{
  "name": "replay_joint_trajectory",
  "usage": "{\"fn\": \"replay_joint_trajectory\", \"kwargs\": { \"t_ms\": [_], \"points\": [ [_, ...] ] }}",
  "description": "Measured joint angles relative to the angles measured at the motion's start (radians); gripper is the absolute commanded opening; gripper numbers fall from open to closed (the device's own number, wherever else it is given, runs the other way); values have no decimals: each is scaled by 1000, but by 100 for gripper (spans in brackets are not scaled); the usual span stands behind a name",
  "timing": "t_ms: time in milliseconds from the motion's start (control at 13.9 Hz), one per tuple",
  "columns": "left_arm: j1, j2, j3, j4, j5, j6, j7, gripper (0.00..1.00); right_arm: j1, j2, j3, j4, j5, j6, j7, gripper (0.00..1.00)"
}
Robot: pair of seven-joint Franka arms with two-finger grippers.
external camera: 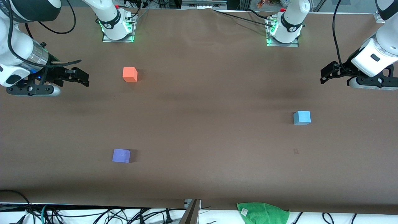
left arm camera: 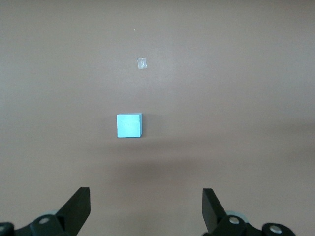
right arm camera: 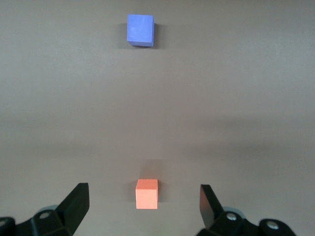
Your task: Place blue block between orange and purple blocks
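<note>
The blue block (external camera: 302, 118) sits alone on the brown table toward the left arm's end. It also shows in the left wrist view (left arm camera: 129, 126). The orange block (external camera: 130, 74) sits toward the right arm's end. The purple block (external camera: 121, 155) sits nearer to the front camera than the orange one, with a wide bare gap between them. Both show in the right wrist view, orange (right arm camera: 146, 193) and purple (right arm camera: 140, 30). My left gripper (external camera: 327, 75) (left arm camera: 146, 206) hangs open and empty over the table's left-arm end. My right gripper (external camera: 81, 77) (right arm camera: 144, 202) hangs open and empty over the right-arm end.
A small tape mark (external camera: 295, 151) (left arm camera: 142, 63) lies on the table nearer to the front camera than the blue block. A green cloth (external camera: 262, 212) lies at the table's near edge. The arm bases (external camera: 116, 25) (external camera: 284, 29) stand along the back edge.
</note>
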Motion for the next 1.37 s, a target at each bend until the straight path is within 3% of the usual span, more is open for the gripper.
{"fn": "replay_joint_trajectory", "kwargs": {
  "t_ms": [1367],
  "points": [
    [5,43,12,29,0,-18,0,100,0,0,0,-1,0,-1,0,99]
  ]
}}
